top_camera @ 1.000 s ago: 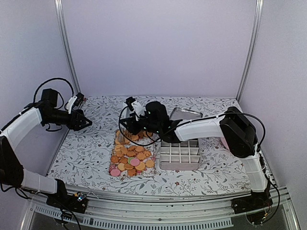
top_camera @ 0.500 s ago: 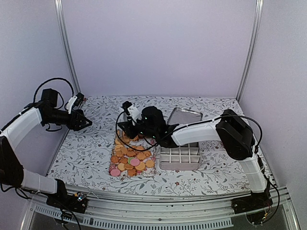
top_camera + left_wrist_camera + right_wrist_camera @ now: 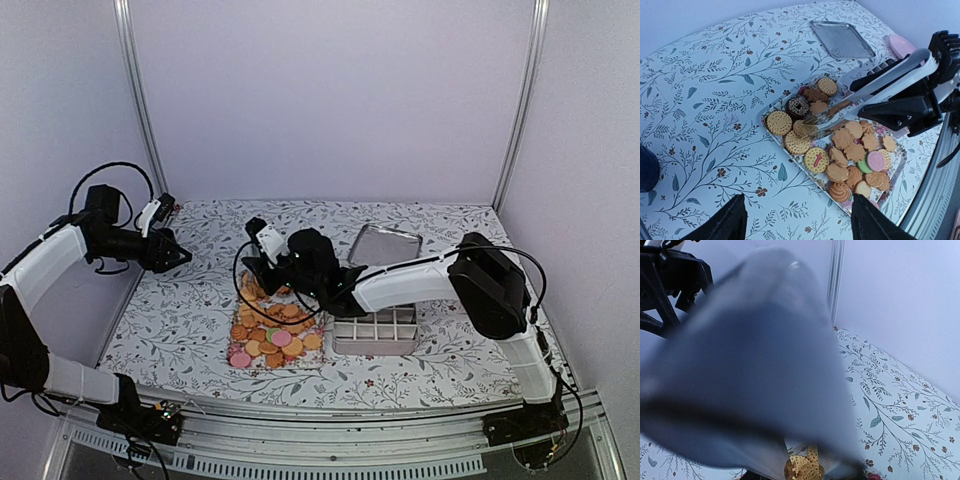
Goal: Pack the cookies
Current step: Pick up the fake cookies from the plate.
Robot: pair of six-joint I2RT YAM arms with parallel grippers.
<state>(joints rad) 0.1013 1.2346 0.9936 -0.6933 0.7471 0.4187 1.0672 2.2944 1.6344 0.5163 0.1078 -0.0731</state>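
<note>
The cookies lie in a heap on a flat patterned tray, mostly orange-tan, with a pink and a green one among them. My right gripper is shut on silver tongs. The tong tips reach down among the cookies at the tray's far end. In the right wrist view the blurred tongs fill the frame and hide my fingers; one tan cookie shows below them. My left gripper hangs open and empty over the cloth, left of the tray.
A white box with grid compartments stands right of the cookie tray. A metal lid lies behind it. A pink plate shows at the far right. The flowered cloth covers the table.
My right arm has barely moved, keeping the tongs at the far end of the cookie tray, but its jaws have narrowed. The left arm has not moved.
</note>
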